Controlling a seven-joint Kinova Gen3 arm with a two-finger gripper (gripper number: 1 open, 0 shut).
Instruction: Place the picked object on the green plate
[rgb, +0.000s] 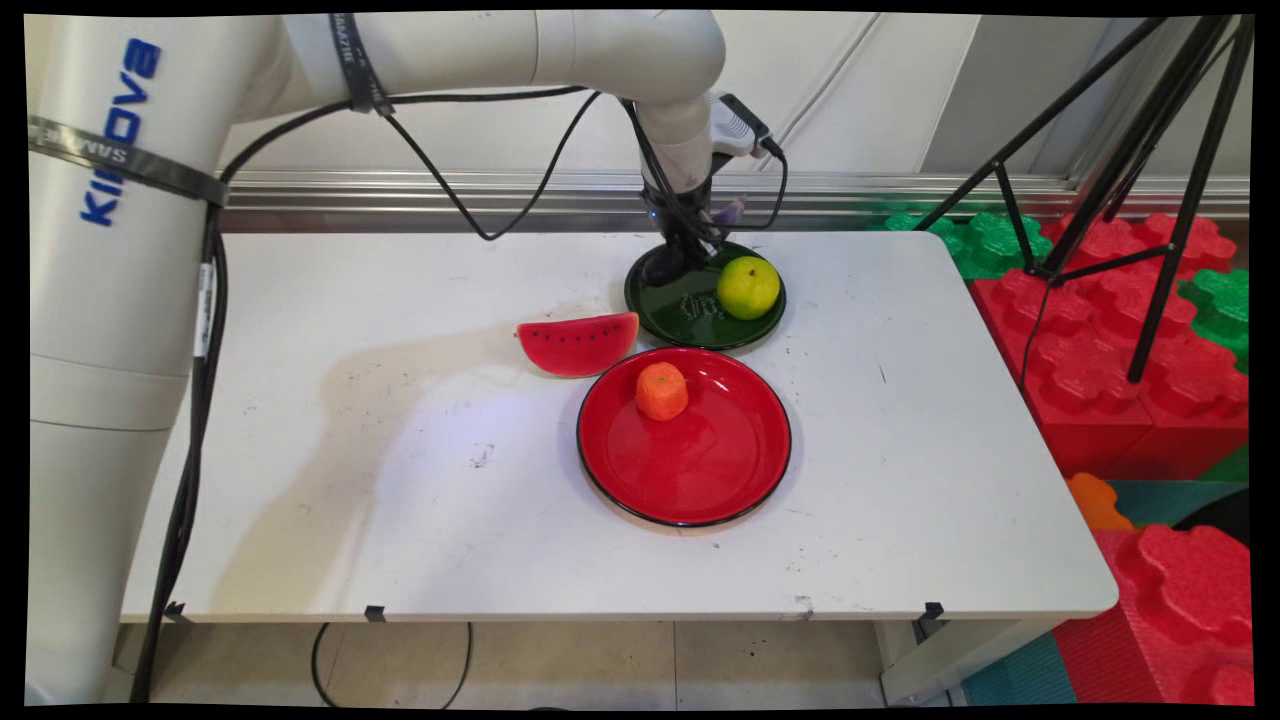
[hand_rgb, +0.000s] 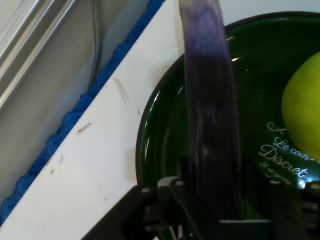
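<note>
At upper centre, the hand (rgb: 672, 262) is clenched on a purple eggplant (hand_rgb: 210, 115) over the green plate's (rgb: 660, 310) left rim, so a slip could, I judge, drop it onto the table (rgb: 350, 450) or knock the nearby green apple (rgb: 748, 287).
</note>
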